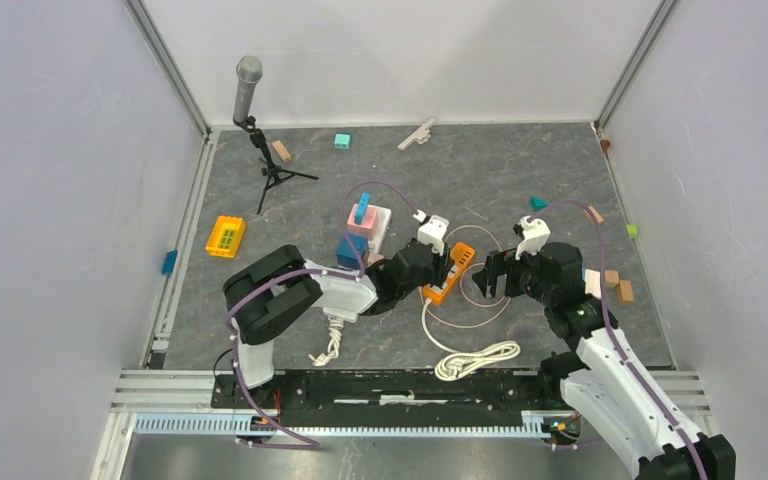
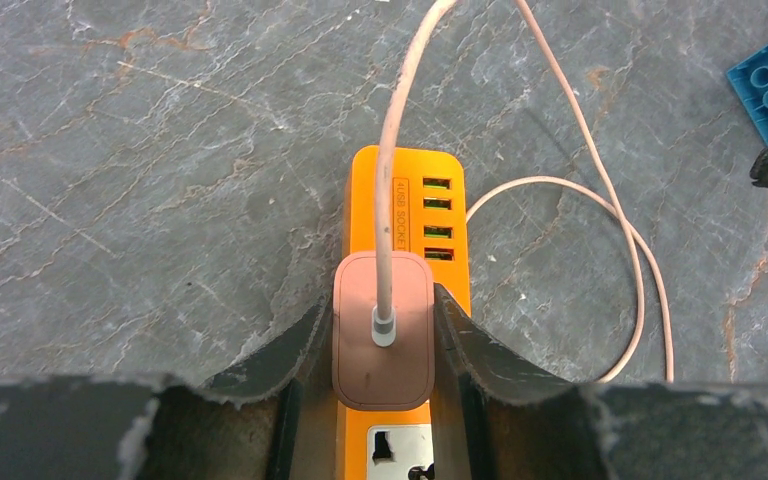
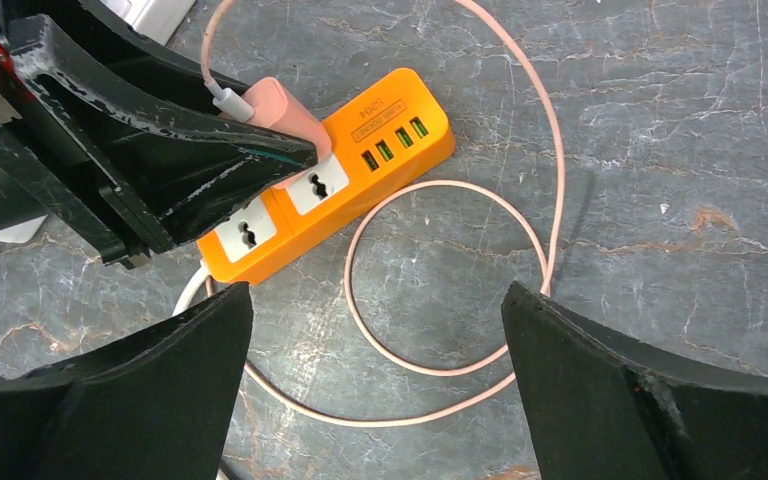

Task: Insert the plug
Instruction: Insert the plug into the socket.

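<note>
plug (image 2: 383,345) pinched between fingers (image 2: 290,355) of left gripper (image 2: 380,305), atop orange power strip (image 2: 405,180); right gripper (image 3: 377,295) splayed wide.

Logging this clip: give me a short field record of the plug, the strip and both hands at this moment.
plug: pink, held over the orange power strip, not inserted
sockets: both show empty in the right wrist view
left hand: shut on the plug
right hand: open, above the pink cable loop, holding nothing
task status: insertion not yet done
</note>
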`<state>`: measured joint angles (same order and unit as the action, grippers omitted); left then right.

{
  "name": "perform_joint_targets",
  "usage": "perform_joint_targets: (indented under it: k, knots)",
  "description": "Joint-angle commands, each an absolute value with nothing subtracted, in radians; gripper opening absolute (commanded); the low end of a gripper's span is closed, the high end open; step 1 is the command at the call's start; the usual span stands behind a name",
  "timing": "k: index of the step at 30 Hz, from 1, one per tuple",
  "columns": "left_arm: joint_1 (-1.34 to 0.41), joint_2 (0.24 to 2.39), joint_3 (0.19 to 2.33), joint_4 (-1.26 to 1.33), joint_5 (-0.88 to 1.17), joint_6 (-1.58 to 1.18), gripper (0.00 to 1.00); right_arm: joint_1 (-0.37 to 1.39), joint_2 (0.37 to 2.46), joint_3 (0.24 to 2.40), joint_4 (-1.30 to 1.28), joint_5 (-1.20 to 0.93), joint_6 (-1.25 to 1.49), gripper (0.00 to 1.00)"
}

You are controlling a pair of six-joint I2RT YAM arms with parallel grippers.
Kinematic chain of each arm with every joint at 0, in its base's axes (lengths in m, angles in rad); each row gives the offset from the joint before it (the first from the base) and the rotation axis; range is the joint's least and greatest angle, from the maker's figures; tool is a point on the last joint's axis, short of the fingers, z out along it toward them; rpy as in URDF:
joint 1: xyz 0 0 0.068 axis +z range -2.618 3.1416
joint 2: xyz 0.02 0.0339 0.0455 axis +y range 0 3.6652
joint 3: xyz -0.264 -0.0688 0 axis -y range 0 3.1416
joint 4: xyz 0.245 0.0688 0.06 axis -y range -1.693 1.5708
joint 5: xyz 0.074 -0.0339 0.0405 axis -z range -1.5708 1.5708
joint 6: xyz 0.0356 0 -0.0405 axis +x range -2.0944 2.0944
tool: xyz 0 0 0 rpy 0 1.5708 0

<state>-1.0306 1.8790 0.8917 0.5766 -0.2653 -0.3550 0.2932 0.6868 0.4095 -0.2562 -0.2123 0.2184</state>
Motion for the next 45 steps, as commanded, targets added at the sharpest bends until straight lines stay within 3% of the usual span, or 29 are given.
perform_joint_targets:
  k: [1, 13, 30, 45]
  knots:
    - [-1.062, 1.997, 0.85, 0.41, -0.23, -0.385, 0.02, 0.29, 0.676, 0.462, -0.223, -0.228, 0.229, 0.98]
    - [-1.11, 2.08, 0.98, 0.25, -0.322, -0.363, 0.02, 0.287, 0.606, 0.503, -0.249, -0.148, 0.249, 0.98]
    - [-1.143, 2.244, 1.18, 0.041, -0.326, -0.334, 0.02, 0.287, 0.565, 0.742, -0.36, 0.094, 0.201, 0.98]
    - [-1.15, 2.379, 1.371, -0.174, -0.324, -0.326, 0.02, 0.287, 0.589, 0.884, -0.336, 0.089, 0.187, 0.98]
